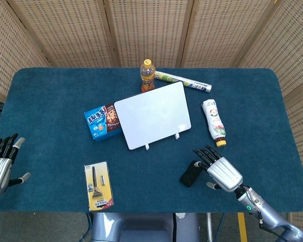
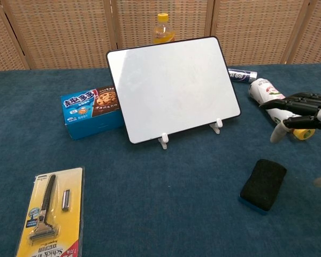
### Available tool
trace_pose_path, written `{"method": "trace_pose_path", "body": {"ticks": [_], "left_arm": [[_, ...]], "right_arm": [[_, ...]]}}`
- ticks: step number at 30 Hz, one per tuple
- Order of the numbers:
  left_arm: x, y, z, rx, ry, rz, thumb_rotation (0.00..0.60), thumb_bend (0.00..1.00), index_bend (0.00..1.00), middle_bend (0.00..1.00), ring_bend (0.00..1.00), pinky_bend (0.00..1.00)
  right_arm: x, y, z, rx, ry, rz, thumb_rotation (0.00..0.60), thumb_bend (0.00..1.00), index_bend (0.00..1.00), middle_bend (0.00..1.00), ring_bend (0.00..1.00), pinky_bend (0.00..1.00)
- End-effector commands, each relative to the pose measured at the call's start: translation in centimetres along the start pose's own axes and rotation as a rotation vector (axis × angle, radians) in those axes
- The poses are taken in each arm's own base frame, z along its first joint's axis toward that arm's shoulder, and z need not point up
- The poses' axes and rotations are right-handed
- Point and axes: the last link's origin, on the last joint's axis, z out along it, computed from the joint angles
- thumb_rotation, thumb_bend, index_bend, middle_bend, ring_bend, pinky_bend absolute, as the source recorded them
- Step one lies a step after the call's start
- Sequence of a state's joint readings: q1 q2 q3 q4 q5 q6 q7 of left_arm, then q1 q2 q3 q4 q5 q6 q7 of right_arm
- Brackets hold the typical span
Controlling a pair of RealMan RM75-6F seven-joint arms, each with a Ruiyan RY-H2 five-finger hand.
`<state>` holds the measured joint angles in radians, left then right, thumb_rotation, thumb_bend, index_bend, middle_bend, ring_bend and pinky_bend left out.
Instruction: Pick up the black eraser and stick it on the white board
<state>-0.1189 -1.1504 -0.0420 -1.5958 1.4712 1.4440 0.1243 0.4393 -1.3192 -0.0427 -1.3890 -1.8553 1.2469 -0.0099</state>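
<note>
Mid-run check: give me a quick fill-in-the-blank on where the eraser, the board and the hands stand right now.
1. The black eraser lies on the ____, not yet held.
2. The hand nearest the eraser is the ____ hand.
3. The white board leans on small white ____.
4. The left hand holds ____.

Missing words: table; right; stands; nothing

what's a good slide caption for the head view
Right hand, fingers spread, reaches toward the black eraser lying in front of the propped white board.
</note>
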Motion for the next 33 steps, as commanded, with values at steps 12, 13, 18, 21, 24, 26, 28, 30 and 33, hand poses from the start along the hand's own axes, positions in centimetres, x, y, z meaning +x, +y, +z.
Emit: {"method": "trace_pose_path", "body": {"ticks": [12, 13, 18, 21, 24, 26, 28, 30, 33], "left_arm": [[0.0, -0.1, 0.1, 0.004, -0.003, -0.007, 0.6, 0.12, 0.0, 0.0, 0.0, 0.0], [0.0, -0.1, 0.1, 0.005, -0.003, -0.008, 0.6, 0.12, 0.0, 0.0, 0.0, 0.0], [0.2, -0.3, 0.1, 0.012, 0.0, -0.013, 0.6, 0.12, 0.0, 0.0, 0.0, 0.0], [0.2, -0.4, 0.0, 0.013, 0.001, -0.013, 0.6, 0.12, 0.0, 0.0, 0.0, 0.0], [0.1, -0.3, 0.1, 0.011, -0.002, -0.01, 0.6, 0.12, 0.0, 0.0, 0.0, 0.0], [0.0, -0.2, 0.1, 0.011, -0.004, -0.007, 0.6, 0.12, 0.0, 0.0, 0.0, 0.0], [0.0, -0.2, 0.2, 0.011, -0.005, -0.006, 0.6, 0.12, 0.0, 0.0, 0.0, 0.0], [0.0, -0.2, 0.2, 0.011, -0.006, -0.005, 0.6, 0.12, 0.0, 0.0, 0.0, 0.0], [-0.1, -0.2, 0.2, 0.013, -0.009, -0.005, 0.6, 0.12, 0.0, 0.0, 0.0, 0.0]], "right_arm": [[-1.4, -1.4, 2.3, 0.039, -0.021, 0.002, 0.6, 0.1, 0.31, 0.03, 0.0, 0.02], [-1.4, -1.5, 2.5, 0.044, -0.024, 0.002, 0.6, 0.1, 0.32, 0.03, 0.0, 0.02], [-1.9, -2.1, 3.2, 0.068, -0.046, -0.023, 0.6, 0.1, 0.32, 0.03, 0.0, 0.02], [-2.2, -2.1, 3.5, 0.078, -0.061, -0.053, 0.6, 0.1, 0.32, 0.03, 0.0, 0.02], [-2.4, -2.0, 3.7, 0.086, -0.066, -0.083, 0.6, 0.1, 0.32, 0.03, 0.0, 0.02], [-2.4, -2.0, 3.8, 0.085, -0.066, -0.086, 0.6, 0.1, 0.32, 0.03, 0.0, 0.02], [-2.5, -1.9, 4.0, 0.082, -0.064, -0.083, 0.6, 0.1, 0.32, 0.03, 0.0, 0.02], [-2.5, -1.8, 4.1, 0.081, -0.067, -0.084, 0.6, 0.1, 0.32, 0.03, 0.0, 0.02], [-2.7, -1.8, 4.4, 0.081, -0.071, -0.09, 0.6, 0.1, 0.32, 0.03, 0.0, 0.02]]}}
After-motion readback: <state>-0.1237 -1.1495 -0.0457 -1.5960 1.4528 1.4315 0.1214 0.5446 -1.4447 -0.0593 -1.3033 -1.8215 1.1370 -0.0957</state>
